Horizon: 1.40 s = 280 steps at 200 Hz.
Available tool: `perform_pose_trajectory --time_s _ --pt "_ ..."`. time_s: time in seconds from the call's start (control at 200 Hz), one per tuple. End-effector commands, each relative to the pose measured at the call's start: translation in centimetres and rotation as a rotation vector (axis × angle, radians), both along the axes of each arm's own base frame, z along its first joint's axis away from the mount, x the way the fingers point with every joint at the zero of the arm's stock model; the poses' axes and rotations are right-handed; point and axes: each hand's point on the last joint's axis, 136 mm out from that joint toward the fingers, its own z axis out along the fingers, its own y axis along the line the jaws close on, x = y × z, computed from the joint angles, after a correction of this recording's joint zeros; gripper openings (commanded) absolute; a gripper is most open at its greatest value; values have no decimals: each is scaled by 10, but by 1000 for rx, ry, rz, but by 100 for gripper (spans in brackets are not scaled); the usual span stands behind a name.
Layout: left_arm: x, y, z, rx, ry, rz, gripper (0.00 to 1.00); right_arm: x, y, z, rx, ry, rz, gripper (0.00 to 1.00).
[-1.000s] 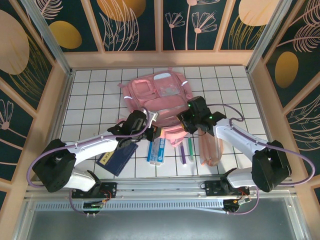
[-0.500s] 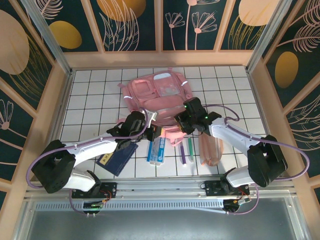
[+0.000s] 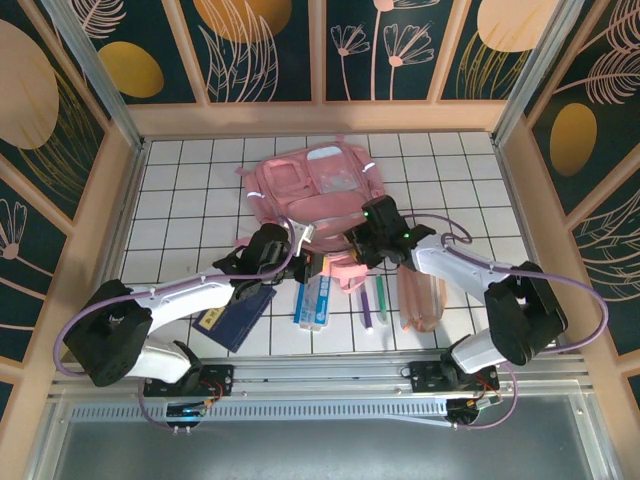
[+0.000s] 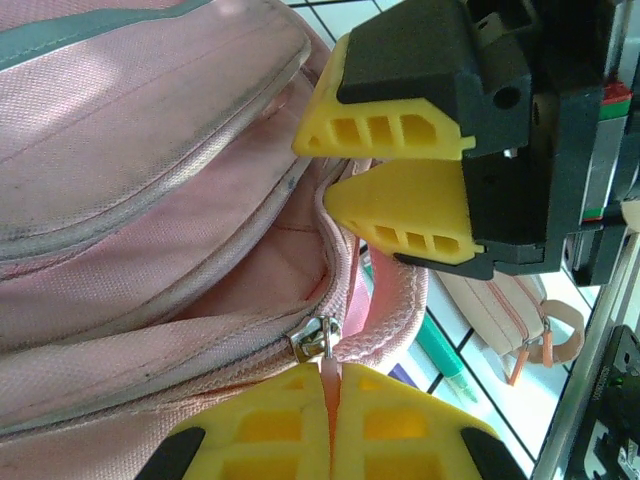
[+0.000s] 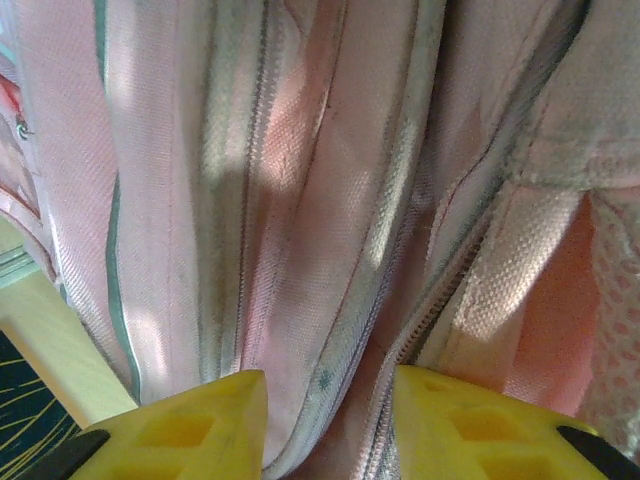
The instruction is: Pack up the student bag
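Note:
The student bag (image 3: 310,185), a large pink backpack, lies at the back middle of the tiled table with its opening toward the arms. My left gripper (image 3: 308,262) is at the near left corner of that opening. In the left wrist view it (image 4: 333,400) is shut on the pink pull tab (image 4: 331,385) of the metal zip slider (image 4: 318,338). My right gripper (image 3: 352,245) is at the opening's near edge, facing the left one (image 4: 312,170). Folds of the bag's fabric (image 5: 300,200) lie between its open yellow fingers (image 5: 330,400).
Near the front lie a dark blue booklet (image 3: 235,318), a white and blue box (image 3: 315,300), a purple pen (image 3: 366,305), a green pen (image 3: 381,297) and a peach pencil pouch (image 3: 422,295). Wooden walls close in the table on three sides.
My right gripper has shifted a little left and back along the bag's near edge. The left gripper has stayed on the zip pull.

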Motion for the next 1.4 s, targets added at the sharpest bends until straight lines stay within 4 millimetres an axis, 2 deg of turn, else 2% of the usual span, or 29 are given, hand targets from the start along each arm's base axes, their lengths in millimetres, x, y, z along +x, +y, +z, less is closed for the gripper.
perform_pose_trajectory --time_s 0.0,0.175,0.33,0.49,0.586,0.676,0.691,0.696,0.756,0.786,0.876,0.956,1.071,1.166,1.296,1.396 --pt "0 -17 41 -134 -94 -63 0 -6 12 -7 41 34 11 30" --pt "-3 -13 32 -103 -95 -66 0 -3 -2 -12 -36 4 -10 0" --pt "-3 1 15 -14 -111 -45 0 2 -24 -10 -116 -45 -37 0" --pt "-8 21 -16 97 -114 -20 0 19 -45 19 -214 -165 -25 0" --pt "-10 27 -27 126 -111 -14 0 27 -55 35 -263 -236 -5 0" --pt "-11 27 -31 127 -107 -24 0 29 -62 41 -311 -274 52 0" --pt "-11 27 -32 127 -107 -26 0 34 -72 39 -330 -270 40 0" --pt "-11 26 -32 125 -108 -28 0 34 -74 39 -335 -271 41 0" --pt "-13 23 -30 108 -109 -44 0 41 -87 34 -376 -289 118 30" --pt "-13 20 -28 99 -112 -51 0 45 -92 31 -393 -308 177 40" --pt "-12 16 -23 85 -124 -66 0 58 -106 25 -503 -370 351 48" --pt "-11 14 -21 83 -131 -73 0 66 -112 20 -631 -401 478 51" --pt "-10 11 -20 79 -129 -82 0 76 -108 15 -665 -435 578 51" --pt "-10 10 -21 75 -126 -82 0 85 -106 6 -674 -418 601 50" --pt "-10 12 -19 71 -127 -72 0 88 -102 -18 -645 -354 600 50" --pt "-9 16 -17 74 -139 -52 0 84 -94 -34 -619 -315 609 43"
